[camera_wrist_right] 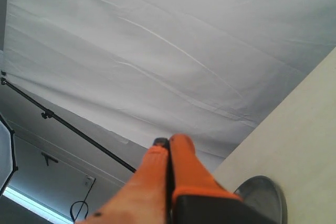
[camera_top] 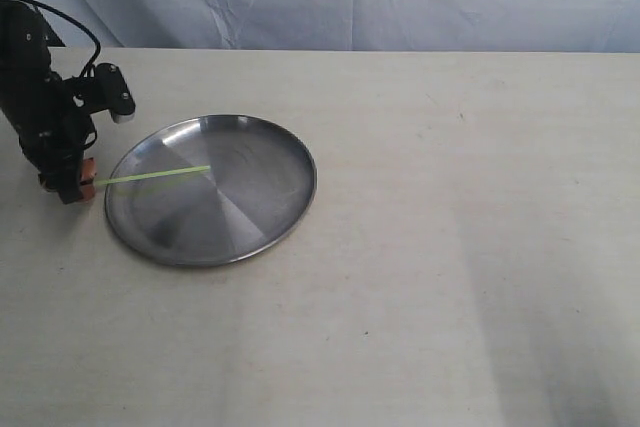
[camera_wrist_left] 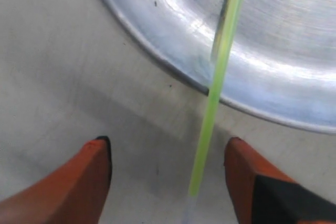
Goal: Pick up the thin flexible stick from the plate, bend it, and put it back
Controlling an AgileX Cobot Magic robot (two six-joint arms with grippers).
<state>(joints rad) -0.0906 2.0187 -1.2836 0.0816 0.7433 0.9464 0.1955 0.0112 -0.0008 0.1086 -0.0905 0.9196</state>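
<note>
by the left edge of the bench [camera_top: 450, 247], the left hand [camera_top: 78, 183] sits low over the surface with its orange fingers [camera_wrist_left: 94, 166] spread wide. in the left wrist view the gap between them [camera_wrist_left: 169, 145] holds the outer end of the thin flexible stick [camera_top: 150, 176], with bench showing on both sides of it, so neither finger touches it. the stick [camera_wrist_left: 220, 72] is straight and pale yellow-green. it runs from between the fingers, across the rim, to about the middle of the plate [camera_top: 230, 217]. its tip by the fingers looks nearly clear. the plate [camera_wrist_left: 283, 51] is round, shiny steel, and lies flat on the left half of the bench, just beside the left hand. the right hand [camera_wrist_right: 168, 143] is out of the exterior view. its own camera shows its orange fingers pressed together with nothing between them, pointing up toward the white cloth [camera_wrist_right: 157, 51] hung behind the far edge of the bench.
</note>
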